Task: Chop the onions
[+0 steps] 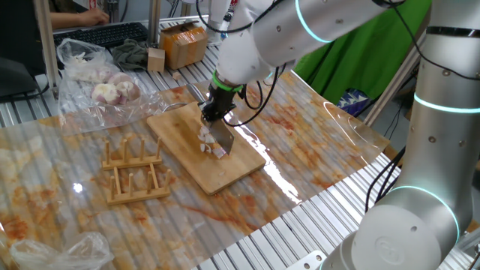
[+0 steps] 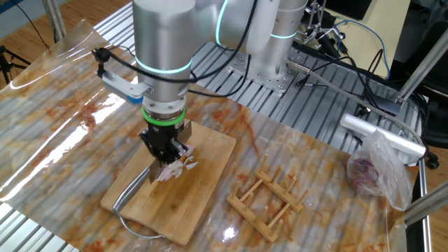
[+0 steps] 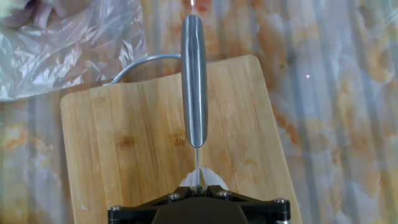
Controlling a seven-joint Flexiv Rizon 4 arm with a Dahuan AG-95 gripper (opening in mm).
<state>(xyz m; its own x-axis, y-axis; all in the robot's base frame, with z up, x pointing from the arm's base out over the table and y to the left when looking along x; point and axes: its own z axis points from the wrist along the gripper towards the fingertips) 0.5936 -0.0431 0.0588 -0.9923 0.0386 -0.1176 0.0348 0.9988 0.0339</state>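
I find no text, label, brand, number or sign that I can read in any of the three views. The cardboard box [image 1: 184,43] at the far edge of one fixed view carries a pale patch that may be a label, but it is too small and blurred to tell. The keyboard [image 1: 105,34] to the left of it shows no legible keys. My own arm [image 2: 164,42] bears only glowing rings, no lettering.
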